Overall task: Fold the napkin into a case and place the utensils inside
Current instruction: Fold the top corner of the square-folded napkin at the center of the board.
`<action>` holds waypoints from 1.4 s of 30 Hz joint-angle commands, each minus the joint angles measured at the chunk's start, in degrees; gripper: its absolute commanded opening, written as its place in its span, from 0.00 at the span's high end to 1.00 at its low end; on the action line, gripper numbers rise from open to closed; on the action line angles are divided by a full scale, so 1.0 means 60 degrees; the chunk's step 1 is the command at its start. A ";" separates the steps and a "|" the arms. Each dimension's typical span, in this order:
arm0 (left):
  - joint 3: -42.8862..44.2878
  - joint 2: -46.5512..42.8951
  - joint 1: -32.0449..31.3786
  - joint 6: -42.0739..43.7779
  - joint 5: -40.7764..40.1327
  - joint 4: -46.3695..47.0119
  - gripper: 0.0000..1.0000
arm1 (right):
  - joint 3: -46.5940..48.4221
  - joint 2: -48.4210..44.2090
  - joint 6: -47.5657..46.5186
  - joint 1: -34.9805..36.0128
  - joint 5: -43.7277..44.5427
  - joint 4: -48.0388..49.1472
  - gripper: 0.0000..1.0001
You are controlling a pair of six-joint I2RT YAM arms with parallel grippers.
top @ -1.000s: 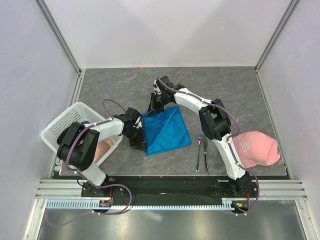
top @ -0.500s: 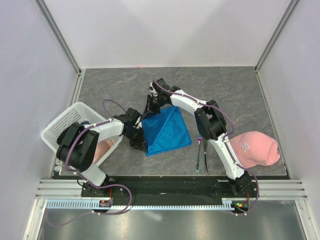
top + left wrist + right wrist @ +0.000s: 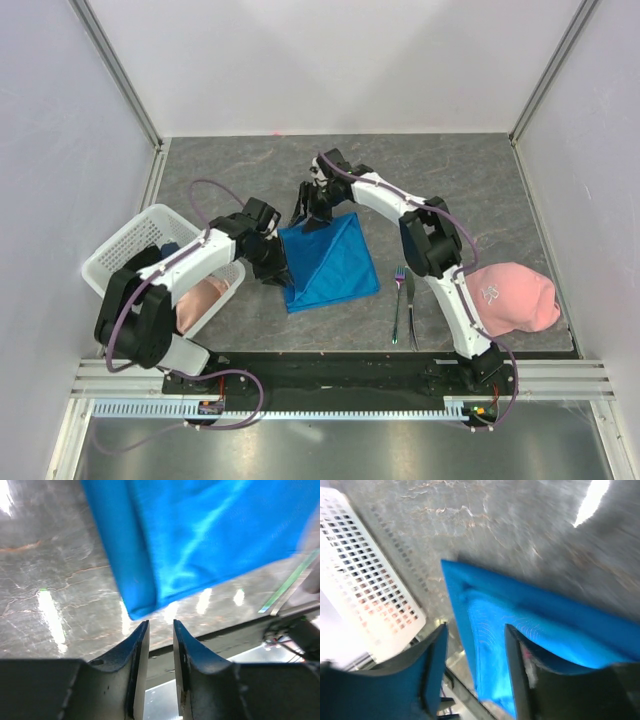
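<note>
The bright blue napkin (image 3: 332, 260) lies folded in layers on the grey table, a crease running down its middle. My left gripper (image 3: 281, 273) sits at its left corner, open by a narrow gap with nothing between the fingers; the napkin's corner (image 3: 145, 611) lies just ahead of the tips (image 3: 161, 629). My right gripper (image 3: 316, 217) hovers over the napkin's far corner, open, with the blue napkin (image 3: 530, 625) spread beneath it (image 3: 476, 630). The fork (image 3: 398, 303) and knife (image 3: 411, 305) lie side by side to the napkin's right.
A white perforated basket (image 3: 125, 240) stands at the left with a pale pink cloth (image 3: 200, 298) in it; it also shows in the right wrist view (image 3: 365, 580). A pink cap (image 3: 505, 297) lies at the right, beside the right arm.
Both grippers have opened and let go of the napkin. The left gripper has risen a little, and the right one has shifted slightly.
</note>
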 commanded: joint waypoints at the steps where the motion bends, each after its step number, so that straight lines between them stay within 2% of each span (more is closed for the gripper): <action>1: 0.0897 -0.0572 0.0023 -0.0262 -0.0107 -0.0745 0.68 | -0.0526 -0.1795 -0.0798 -0.0659 0.0123 -0.0501 0.38; 4: 0.1074 -0.0148 0.0023 -0.0102 0.0406 -0.0438 0.77 | -0.1214 -0.2308 -0.1385 -0.1099 0.0152 -0.0589 0.36; 6: 0.0958 0.0188 -0.0021 0.0001 0.0860 0.0319 0.81 | -0.1667 -0.2470 -0.1649 -0.1407 0.0050 -0.0575 0.42; 7: 0.0899 0.0306 -0.0021 -0.0013 0.1428 0.0687 0.82 | -0.1742 -0.2500 -0.1736 -0.1466 -0.0052 -0.0575 0.54; 10: 0.0957 0.1050 -0.0065 -0.0028 0.1989 0.1393 0.84 | -0.1846 -0.2412 -0.2001 -0.1569 -0.0111 -0.0472 0.71; 13: 0.0957 0.1594 -0.0080 0.0118 0.1947 0.1569 0.85 | -0.1977 -0.2164 -0.1928 -0.1598 -0.0302 -0.0180 0.81; 16: 0.0767 0.1859 -0.0080 0.0468 0.1422 0.1439 0.85 | -0.2328 -0.2002 -0.1869 -0.1744 -0.0068 0.0054 0.86; 22: 0.0064 0.2183 -0.0080 0.0631 0.0571 0.1350 0.86 | -0.2798 -0.1724 -0.2293 -0.2081 0.0372 0.0319 0.88; 25: 0.0253 0.1598 -0.0080 0.0791 0.0249 0.1131 0.83 | -0.2506 -0.1475 -0.2484 -0.2081 0.0606 0.0159 0.89; 27: 0.0705 0.0927 -0.0080 0.0836 0.0058 0.1013 0.74 | -0.2286 -0.1562 -0.2572 -0.2038 0.0738 -0.0090 0.88; 28: 0.0926 0.0821 -0.0051 0.0894 -0.0146 0.0926 0.68 | -0.2271 -0.1649 -0.2558 -0.2023 0.0767 -0.0120 0.85; 31: 0.1776 0.1066 0.0242 0.1070 -0.0353 0.0516 0.61 | -0.2372 -0.2379 -0.2426 -0.1979 0.1279 -0.0603 0.71; 33: 0.2185 0.1404 0.0608 0.1187 -0.0339 0.0413 0.60 | -0.2782 -0.2820 -0.2338 -0.1979 0.1614 -0.0692 0.64; 34: 0.2304 0.1797 0.0725 0.1275 -0.0310 0.0398 0.61 | -0.2928 -0.3228 -0.2309 -0.1979 0.1675 -0.0706 0.54; 36: 0.2683 0.2209 0.1018 0.1421 -0.0367 0.0427 0.63 | -0.3397 -0.3582 -0.2338 -0.1950 0.1574 -0.0750 0.50; 39: 0.3240 0.2957 0.1253 0.1846 -0.0630 0.0398 0.68 | -0.4202 -0.4125 -0.2323 -0.1804 0.1238 -0.0721 0.50; 42: 0.3694 0.3455 0.1400 0.2154 -0.0850 0.0383 0.70 | -0.5125 -0.4579 -0.2323 -0.1569 0.1250 -0.0429 0.56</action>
